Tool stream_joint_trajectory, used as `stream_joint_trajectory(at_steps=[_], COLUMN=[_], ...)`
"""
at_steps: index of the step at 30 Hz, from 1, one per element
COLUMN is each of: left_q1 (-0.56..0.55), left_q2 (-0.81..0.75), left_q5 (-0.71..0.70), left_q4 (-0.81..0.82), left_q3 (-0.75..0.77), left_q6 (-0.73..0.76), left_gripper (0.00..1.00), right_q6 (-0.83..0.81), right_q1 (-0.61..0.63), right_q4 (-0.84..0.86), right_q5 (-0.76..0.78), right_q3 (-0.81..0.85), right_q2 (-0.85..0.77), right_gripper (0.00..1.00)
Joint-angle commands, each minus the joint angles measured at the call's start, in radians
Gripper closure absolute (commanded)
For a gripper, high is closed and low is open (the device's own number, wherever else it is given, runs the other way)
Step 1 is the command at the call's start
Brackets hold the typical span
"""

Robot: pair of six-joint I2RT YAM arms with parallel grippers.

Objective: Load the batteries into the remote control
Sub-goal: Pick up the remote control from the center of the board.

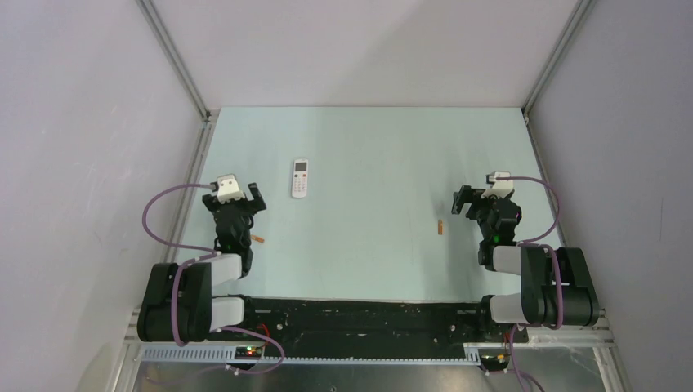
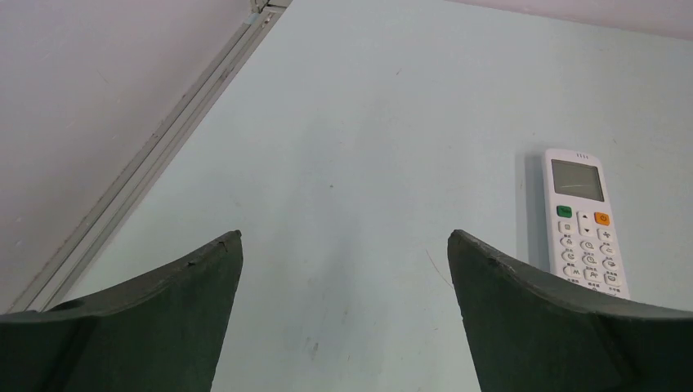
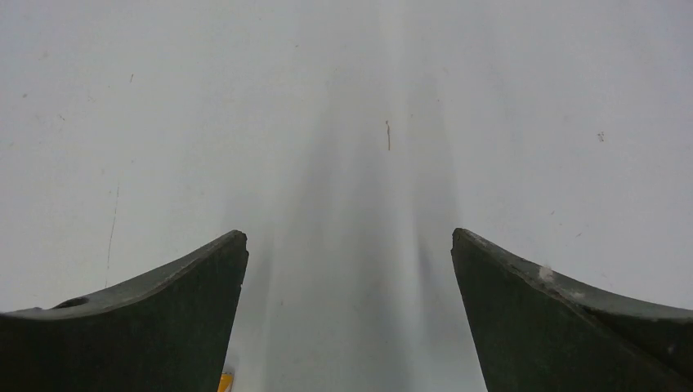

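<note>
Left gripper (image 2: pixel 345 241): jaws wide, empty, near remote control (image 1: pixel 301 177), on its left. Right gripper (image 3: pixel 350 237): wide, empty, well right of remote control.

Remote control lies buttons-up. Left battery (image 1: pixel 259 239) sits base-side of it, right battery (image 1: pixel 440 228) well to its right.

Risk: thin batteries roll or slip from pinch; recess faces down, likely needs flip.

Hidden: recess, cover, polarity marks. Right wrist view shows only orange sliver at bottom edge.

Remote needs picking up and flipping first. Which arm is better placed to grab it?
Left. The remote control lies just ahead and right of the open left gripper, within its wrist view. The open right gripper sits far across the table, its camera showing no remote.
</note>
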Motion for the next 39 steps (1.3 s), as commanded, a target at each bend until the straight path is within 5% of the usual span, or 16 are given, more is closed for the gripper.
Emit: stream_joint_trajectory(at_steps=[1,32,34,39], left_q1=[-0.005,0.030,0.031,0.030], left_q2=[-0.007,-0.005,-0.006,-0.008], left_q5=[-0.015,0.003,0.004,0.002], left_q4=[0.052,0.052,0.052,0.052], left_q3=[0.005,0.006,0.005,0.005], left_q6=[0.025,0.020,0.020,0.022], left_gripper=[0.02,0.02,0.02,0.02], right_q6=[-0.001,0.002,0.012,0.130], right_q1=[0.002,0.003,0.007,0.060], right_q4=[0.052,0.056,-0.024,-0.553], right_q5=[0.015,0.023,0.059,0.192], right_q3=[0.011,0.011,0.026,0.288], right_q2=[-0.003,-0.018,-0.091,-0.230], right_gripper=[0.00,0.00,0.00,0.00])
